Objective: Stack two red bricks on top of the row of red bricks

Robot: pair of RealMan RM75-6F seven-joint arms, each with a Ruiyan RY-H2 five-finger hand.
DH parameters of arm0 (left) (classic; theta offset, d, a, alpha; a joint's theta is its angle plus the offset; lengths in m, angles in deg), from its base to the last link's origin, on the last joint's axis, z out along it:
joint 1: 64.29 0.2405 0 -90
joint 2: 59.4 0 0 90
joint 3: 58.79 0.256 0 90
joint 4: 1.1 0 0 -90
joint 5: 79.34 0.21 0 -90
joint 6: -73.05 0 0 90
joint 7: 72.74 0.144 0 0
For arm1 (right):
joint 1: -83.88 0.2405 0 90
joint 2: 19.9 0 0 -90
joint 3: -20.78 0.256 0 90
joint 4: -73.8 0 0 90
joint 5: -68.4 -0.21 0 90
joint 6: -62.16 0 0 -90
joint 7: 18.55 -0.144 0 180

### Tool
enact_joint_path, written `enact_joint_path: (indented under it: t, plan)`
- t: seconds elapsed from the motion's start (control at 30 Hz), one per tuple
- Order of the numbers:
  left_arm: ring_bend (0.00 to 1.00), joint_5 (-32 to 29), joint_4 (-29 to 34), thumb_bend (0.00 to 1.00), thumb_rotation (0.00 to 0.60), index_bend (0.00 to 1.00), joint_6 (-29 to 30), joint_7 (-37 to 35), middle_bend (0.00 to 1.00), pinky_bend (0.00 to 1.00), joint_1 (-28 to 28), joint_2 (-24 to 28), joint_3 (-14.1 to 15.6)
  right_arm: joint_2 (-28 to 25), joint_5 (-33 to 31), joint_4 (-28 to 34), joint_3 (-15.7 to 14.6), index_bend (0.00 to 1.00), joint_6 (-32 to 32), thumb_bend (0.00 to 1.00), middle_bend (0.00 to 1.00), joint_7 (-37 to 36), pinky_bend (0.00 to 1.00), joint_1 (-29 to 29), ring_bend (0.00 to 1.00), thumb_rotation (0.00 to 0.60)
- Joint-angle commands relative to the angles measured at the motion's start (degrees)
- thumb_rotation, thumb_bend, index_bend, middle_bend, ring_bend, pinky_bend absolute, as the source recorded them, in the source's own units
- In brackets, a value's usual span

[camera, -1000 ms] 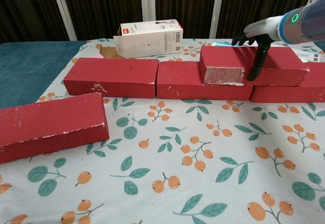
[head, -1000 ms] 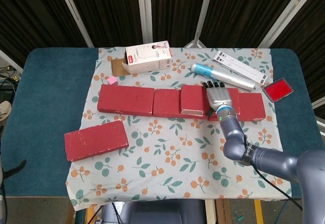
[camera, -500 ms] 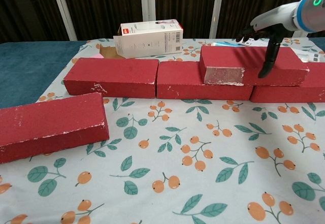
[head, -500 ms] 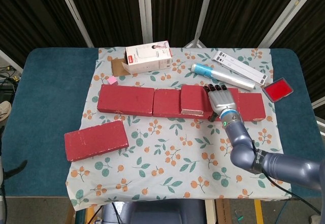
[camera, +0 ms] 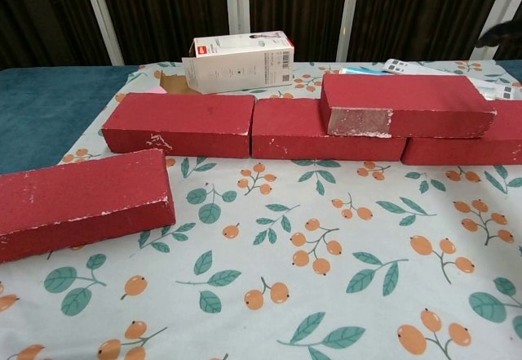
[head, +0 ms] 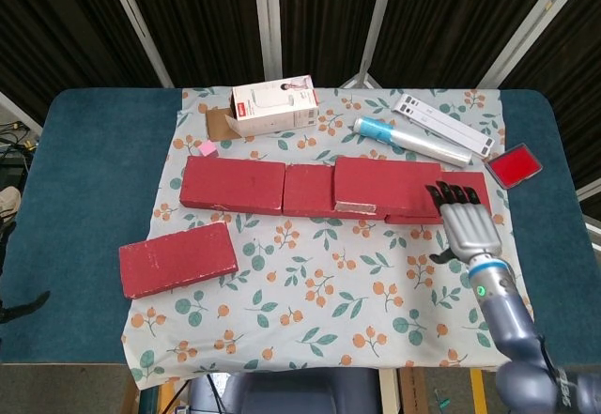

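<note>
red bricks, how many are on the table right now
5. Three form the row: left brick, middle brick, and right brick, partly covered. One stacked brick lies across the middle and right ones. One loose brick sits front left.

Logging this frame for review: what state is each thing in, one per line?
Stacked brick: lying flat on the row, bridging two row bricks, released.
Row: lined up end to end on the cloth.
Loose brick: flat on the cloth, apart from the row, not yet stacked.
Right hand: empty, fingers apart, clear of the bricks.
White box: on its side, flap open.
Left hand: partly in view at the left edge.
</note>
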Motion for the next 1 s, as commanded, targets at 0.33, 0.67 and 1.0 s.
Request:
enact_joint_path:
  t: [0.33, 0.67, 1.0]
  plan:
    - [0.00, -10.0, 19.8, 0.00, 0.600, 0.00, -14.8, 7.0, 0.00, 0.13, -9.5, 18.7, -3.0, 12.9, 42.8, -22.2, -9.9, 0.00, 27.9, 0.02, 0.00, -25.9, 0.00, -32.9, 0.00, 0.600]
    - [0.00, -24.8, 20.2, 0.00, 0.600, 0.00, -32.8, 15.1, 0.00, 0.14, -24.0, 22.4, -4.2, 14.5, 42.8, -25.7, -6.0, 0.00, 28.8, 0.02, 0.00, -21.3, 0.00, -35.9, 0.00, 0.600]
    - [0.00, -46.2, 20.2, 0.00, 0.600, 0.00, -24.1, 29.6, 0.00, 0.14, -38.5, 7.6, -2.3, 14.1, 44.5, -24.2, -4.3, 0.00, 25.6, 0.02, 0.00, -23.1, 0.00, -37.5, 0.00, 0.600]
